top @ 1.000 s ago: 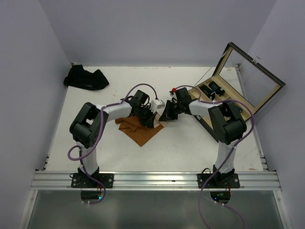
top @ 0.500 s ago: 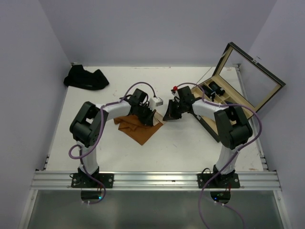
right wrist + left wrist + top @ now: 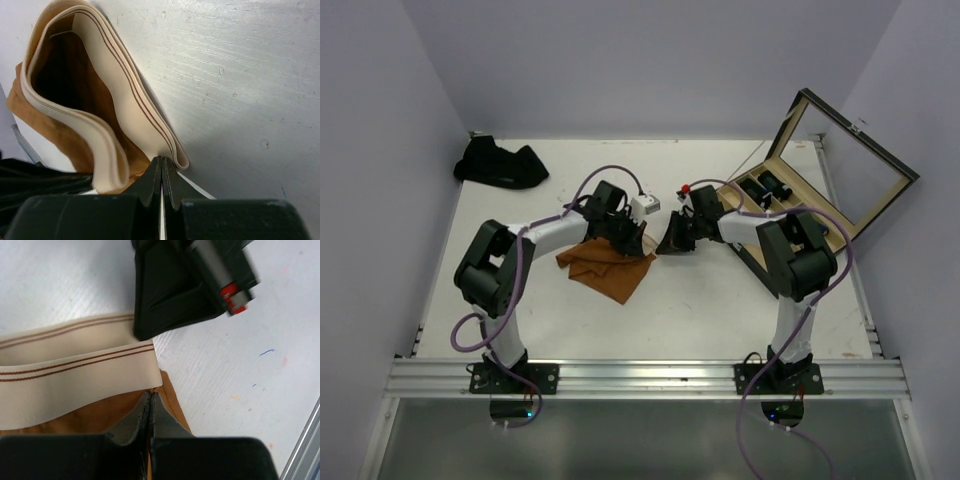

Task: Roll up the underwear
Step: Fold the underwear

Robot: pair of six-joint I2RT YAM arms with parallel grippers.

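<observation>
While both pincers nip one end of it, the rolling seems hardly begun.
As far as I can judge, the rust-orange cloth underwear (image 3: pixel 610 268) with its pale cream waistband (image 3: pixel 125 100) lies spread and a little wrinkled on the white table (image 3: pixel 720 300), not yet rolled; a heap of black cloth underwear (image 3: pixel 500 165) waits at the far left corner; the left pincer (image 3: pixel 150 405) is closed tight on the orange cloth just under the band; the right pincer (image 3: pixel 161 167) is closed on the folded band end, which stands up from the table; both tips are near each other, and the garment lies toward the left arm's side.
</observation>
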